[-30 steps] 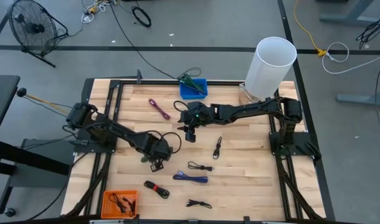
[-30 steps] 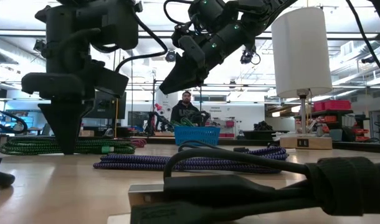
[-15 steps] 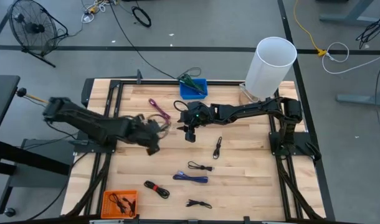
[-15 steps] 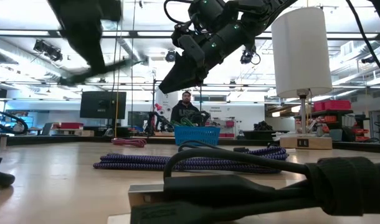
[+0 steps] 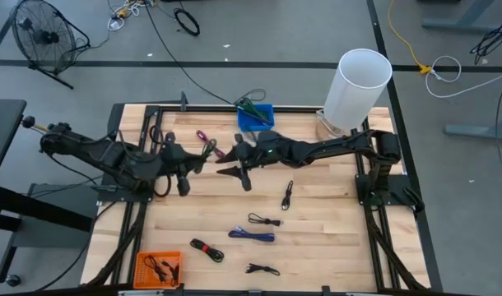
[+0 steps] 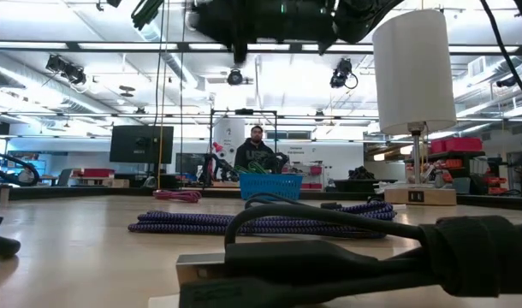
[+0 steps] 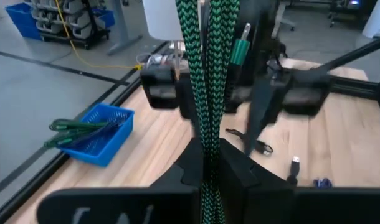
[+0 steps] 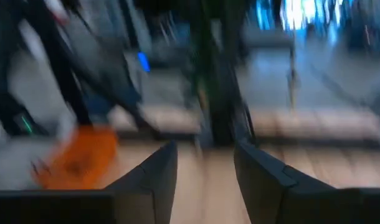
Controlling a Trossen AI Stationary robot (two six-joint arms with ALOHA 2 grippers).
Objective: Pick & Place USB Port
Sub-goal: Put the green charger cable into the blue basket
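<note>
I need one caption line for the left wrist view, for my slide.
Left end effector shut on a green braided cable, facing the right arm above the wooden table; blue basket nearby.

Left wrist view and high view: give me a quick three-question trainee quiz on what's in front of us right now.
1. Multiple choice: what is the left gripper shut on? A) a green braided cable; B) a purple cable; C) nothing.
2. True or false: the orange tray at the table's near corner has nothing in it.
3. Short answer: the white cylinder stands by the base of which arm?

Key: 1 A. 2 false, dark cables lie in it. 3 right.
</note>
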